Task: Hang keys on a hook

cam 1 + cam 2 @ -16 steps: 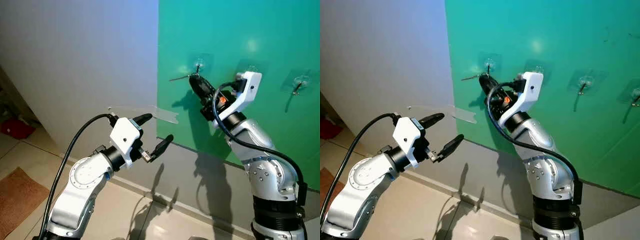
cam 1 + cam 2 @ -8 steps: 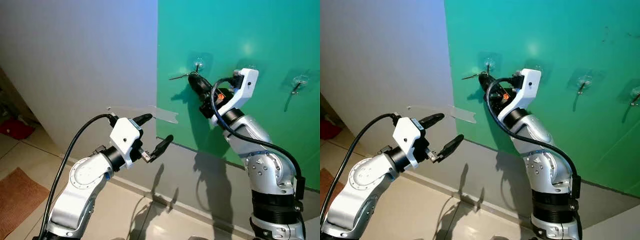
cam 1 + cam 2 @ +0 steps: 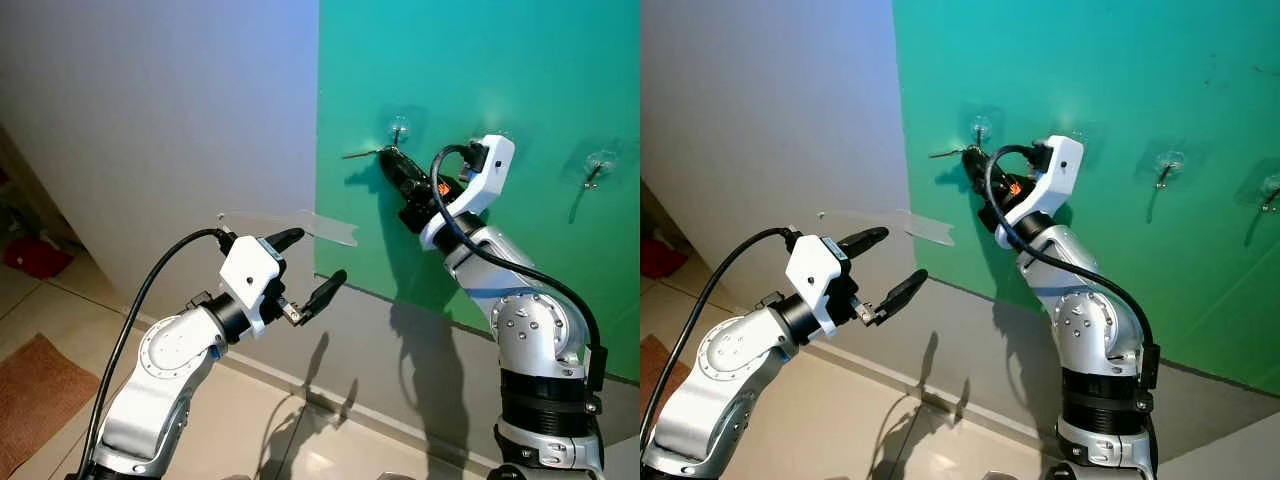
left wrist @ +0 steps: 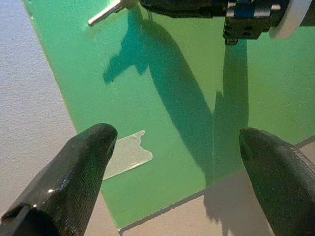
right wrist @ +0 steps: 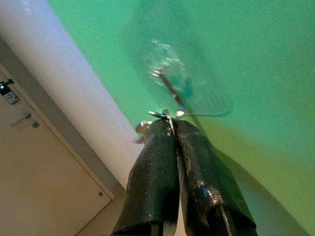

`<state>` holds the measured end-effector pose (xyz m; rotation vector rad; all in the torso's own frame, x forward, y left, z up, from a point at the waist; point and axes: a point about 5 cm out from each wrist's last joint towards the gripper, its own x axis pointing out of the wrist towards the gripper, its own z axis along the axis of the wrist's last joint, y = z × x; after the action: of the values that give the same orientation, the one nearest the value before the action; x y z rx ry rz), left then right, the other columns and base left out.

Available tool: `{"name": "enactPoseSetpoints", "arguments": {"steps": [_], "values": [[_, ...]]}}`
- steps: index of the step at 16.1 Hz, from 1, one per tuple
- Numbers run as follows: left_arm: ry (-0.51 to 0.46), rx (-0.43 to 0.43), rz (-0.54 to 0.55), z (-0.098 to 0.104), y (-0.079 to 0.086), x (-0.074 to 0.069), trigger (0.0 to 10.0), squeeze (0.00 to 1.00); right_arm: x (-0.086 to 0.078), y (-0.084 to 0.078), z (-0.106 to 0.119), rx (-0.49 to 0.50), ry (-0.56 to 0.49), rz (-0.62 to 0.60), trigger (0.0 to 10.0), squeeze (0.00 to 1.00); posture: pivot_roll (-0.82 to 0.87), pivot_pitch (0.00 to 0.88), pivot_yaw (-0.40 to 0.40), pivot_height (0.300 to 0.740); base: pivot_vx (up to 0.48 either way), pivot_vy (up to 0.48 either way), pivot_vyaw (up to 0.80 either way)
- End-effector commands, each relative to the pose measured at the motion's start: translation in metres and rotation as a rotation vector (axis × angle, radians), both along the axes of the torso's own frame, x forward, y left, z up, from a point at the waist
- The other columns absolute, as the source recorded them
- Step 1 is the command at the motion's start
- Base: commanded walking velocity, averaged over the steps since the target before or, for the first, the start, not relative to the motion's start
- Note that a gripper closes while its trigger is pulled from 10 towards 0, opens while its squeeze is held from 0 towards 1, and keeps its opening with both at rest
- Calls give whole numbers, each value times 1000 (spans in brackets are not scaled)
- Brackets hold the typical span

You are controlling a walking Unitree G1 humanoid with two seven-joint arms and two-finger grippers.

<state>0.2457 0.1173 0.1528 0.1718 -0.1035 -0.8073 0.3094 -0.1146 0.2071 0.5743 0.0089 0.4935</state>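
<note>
**Keys raised to the leftmost hook**

Turned slightly over the last second: right tool [image 3: 392,158], still just below the hook, its forearm now steeper against the green panel [image 3: 520,60].

- Right tool: fingers clenched together on the keys [image 5: 166,117]. The ring juts from the fingertips; one key blade sticks out sideways towards the grey wall [image 3: 150,110].
- Hook [image 5: 167,86]: clear adhesive type, leftmost of the row on the panel. The ring sits just beside its lower tip, possibly touching, though the wrist picture is too soft to say whether it has slipped over.
- Left tool [image 3: 312,268]: fingers spread wide, nothing between them, held out low and well apart from the hook, near a strip of clear tape [image 3: 300,226].
- Other hooks [image 3: 598,168]: bare, further right.

Judgement: approach all but finished; what remains is threading the ring over the tip, then letting go.
</note>
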Motion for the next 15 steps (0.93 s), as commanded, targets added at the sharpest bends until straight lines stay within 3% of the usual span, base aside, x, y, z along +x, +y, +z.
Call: {"name": "enactPoseSetpoints", "arguments": {"steps": [1,3,7,11,12,15], "values": [[-9,-1,-5,3,-1,0,10000,0,4,-9,-3,23,46,-41,10000,0,-49,0,-2,740,0,0,0],[-10,0,-7,3,-1,0,10000,0,4,-10,-6,18,66,-46,10000,0,-49,0,-1,740,0,0,0],[-14,3,-9,4,-1,1,10000,0,-1,-11,-15,-102,71,-60,10000,0,-51,0,2,740,0,0,0],[-32,-2,-8,5,-2,2,10000,0,-3,-14,-16,-180,12,-86,10000,16,-54,0,3,740,0,0,0],[-34,-3,-7,6,-2,2,10000,0,-3,-14,-16,-179,10,-86,10000,1000,-52,0,1,740,0,0,0],[-48,-10,4,7,-1,2,10000,0,-5,-12,-19,-168,7,-76,10000,1000,-56,0,2,740,0,0,0]]}}
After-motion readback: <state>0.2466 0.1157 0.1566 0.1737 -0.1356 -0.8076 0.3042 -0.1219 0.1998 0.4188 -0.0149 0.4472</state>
